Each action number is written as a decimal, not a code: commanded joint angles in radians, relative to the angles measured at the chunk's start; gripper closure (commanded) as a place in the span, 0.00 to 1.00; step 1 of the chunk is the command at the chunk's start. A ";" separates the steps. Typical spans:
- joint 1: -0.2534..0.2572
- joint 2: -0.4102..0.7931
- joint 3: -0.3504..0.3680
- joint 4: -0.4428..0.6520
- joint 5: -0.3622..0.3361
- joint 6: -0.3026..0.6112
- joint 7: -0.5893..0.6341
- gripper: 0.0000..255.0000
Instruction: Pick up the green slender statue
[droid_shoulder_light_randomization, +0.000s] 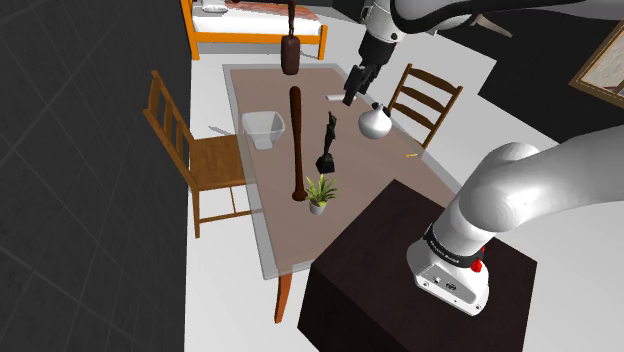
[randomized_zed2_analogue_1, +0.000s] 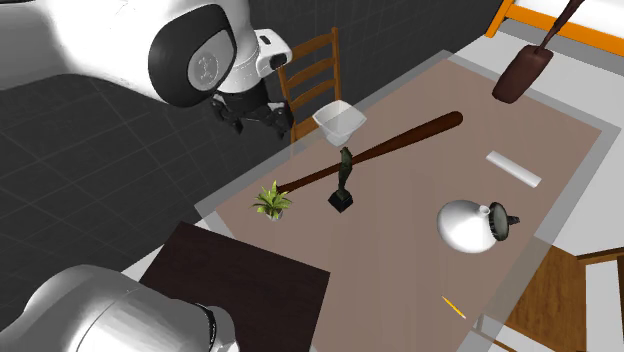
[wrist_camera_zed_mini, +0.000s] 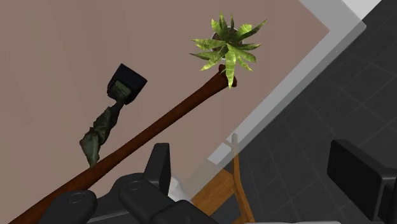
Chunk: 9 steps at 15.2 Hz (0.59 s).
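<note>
The slender dark green statue stands upright on its black base at the middle of the brown table, just beside a long brown bat. It also appears in the second exterior view and in the wrist view, where it stands beside the bat. My gripper hangs high above the table, off to one side of the statue and well apart from it. Its fingers stand wide open with nothing between them, and the gripper touches nothing.
A small potted plant sits at the bat's thin end. Also on the table are a white bin, a white round flask, a white bar, a brown paddle-like object and a yellow pencil. Wooden chairs flank it.
</note>
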 joint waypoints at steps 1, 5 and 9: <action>-0.011 0.046 -0.017 -0.019 -0.005 0.087 -0.013 0.00; -0.031 0.151 -0.059 -0.051 -0.008 0.262 -0.048 0.00; -0.039 0.280 -0.107 -0.056 0.008 0.434 -0.094 0.00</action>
